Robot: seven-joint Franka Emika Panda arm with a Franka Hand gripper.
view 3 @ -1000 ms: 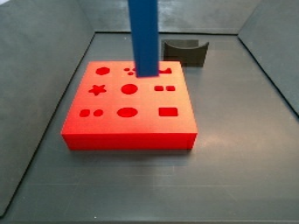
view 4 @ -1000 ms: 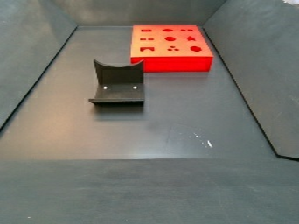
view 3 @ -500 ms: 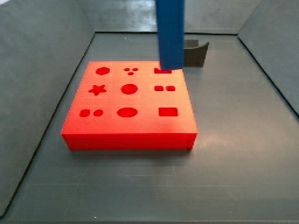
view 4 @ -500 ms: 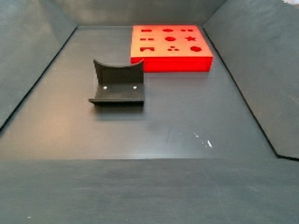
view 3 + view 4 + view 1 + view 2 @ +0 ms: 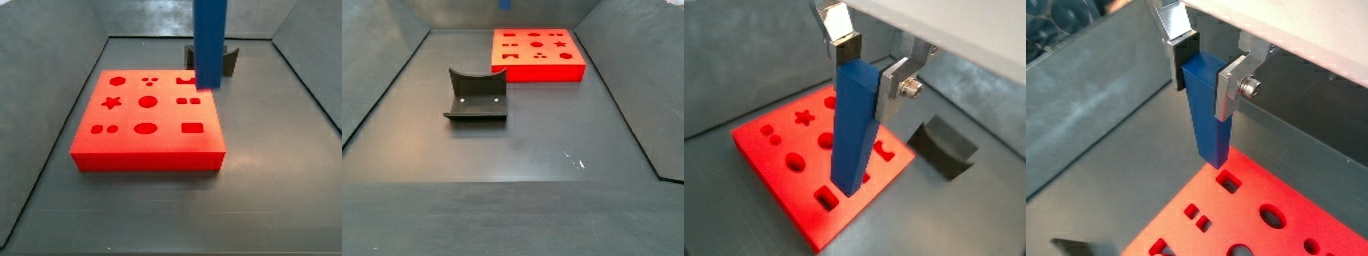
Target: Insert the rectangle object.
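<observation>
The gripper is clamping the upper end of the rectangle object, which is hanging upright above the red block (its lower tip hovering near the block's far right edge in a side view, not yet in any hole). Judging from here, the risk is lowering it off-centre or slightly twisted: the tip would be catching on a hole's rim, jamming, or shoving the block toward the fixture

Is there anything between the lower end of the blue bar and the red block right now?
Nothing: in a wrist view the blue bar, clamped in the claw, ends above the red block with only open air between.
</observation>
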